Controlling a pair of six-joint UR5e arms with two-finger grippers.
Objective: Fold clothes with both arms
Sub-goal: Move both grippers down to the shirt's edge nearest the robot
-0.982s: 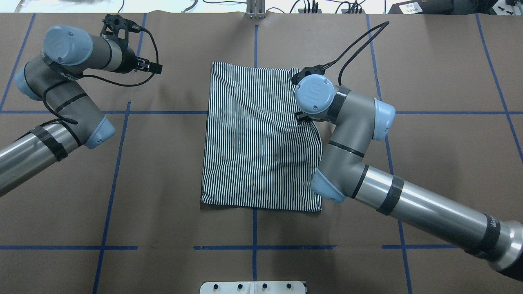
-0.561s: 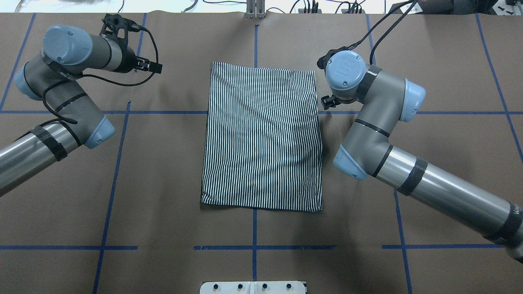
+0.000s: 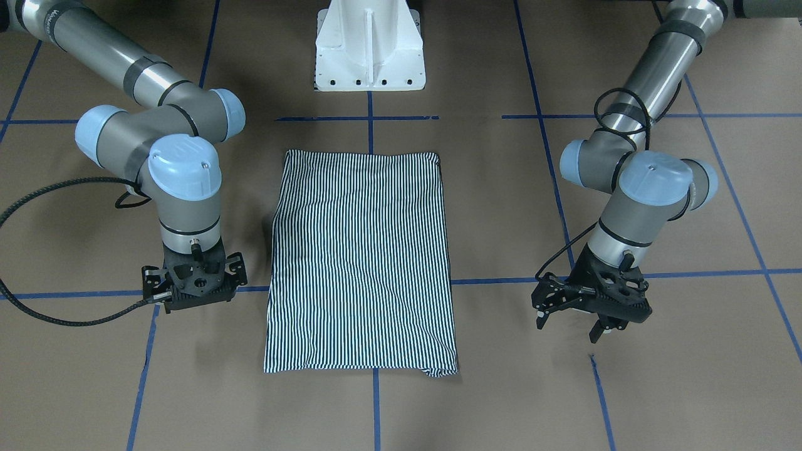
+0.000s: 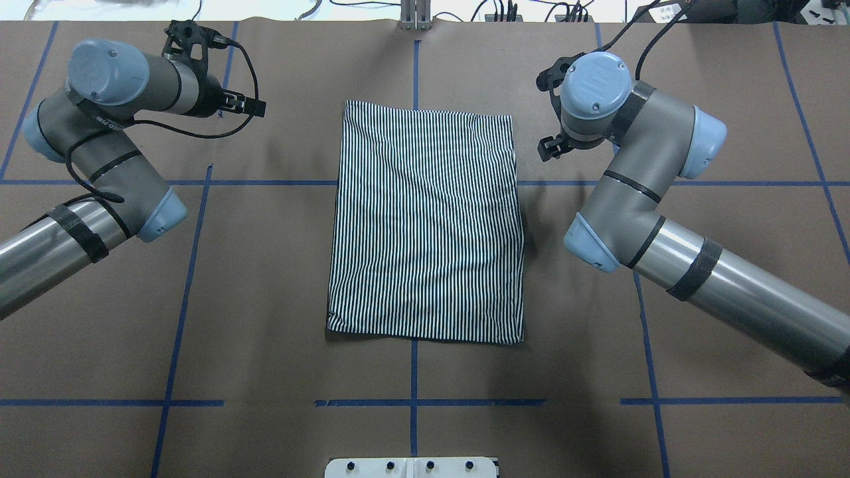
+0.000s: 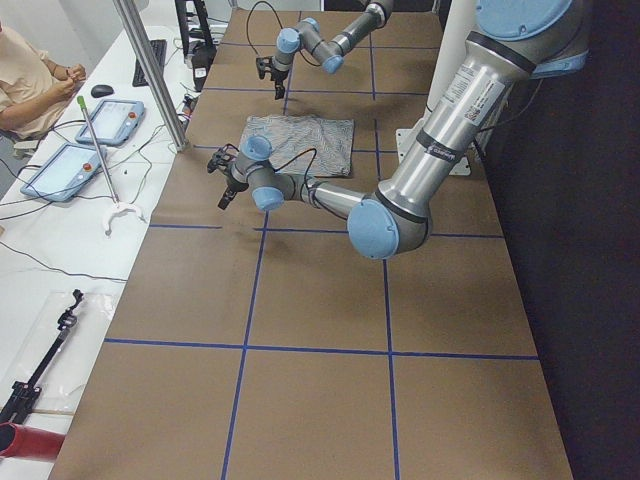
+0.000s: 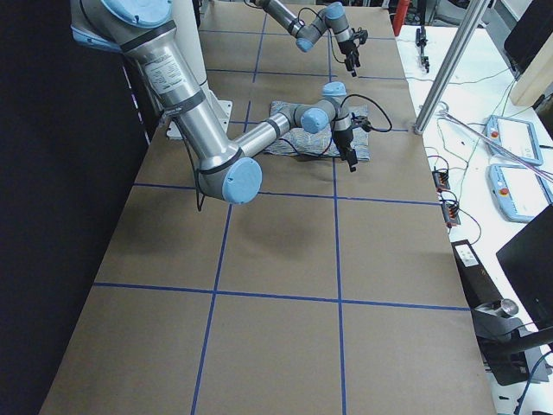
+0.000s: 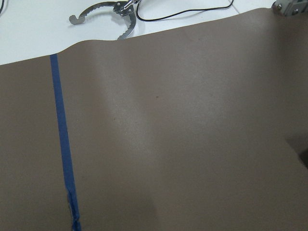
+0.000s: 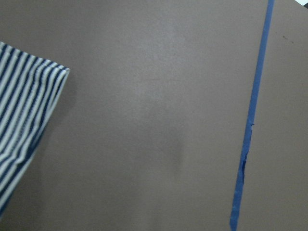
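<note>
Lifted right hand (image 3: pixel 193 289) off far corner of polo shirt (image 4: pixel 425 219), out over bare surface (image 4: pixel 265 299); holding nothing, fingers wide apart. Kept left hand (image 3: pixel 570 324) parked, fingers apart, empty. Left shirt flat, neat rectangle, mid-surface. Probably ready for next fold.

Brown table (image 4: pixel 265 299) with blue tape grid (image 4: pixel 265 182), white side bench (image 5: pixel 40 300), aluminium post (image 5: pixel 152 75)
</note>
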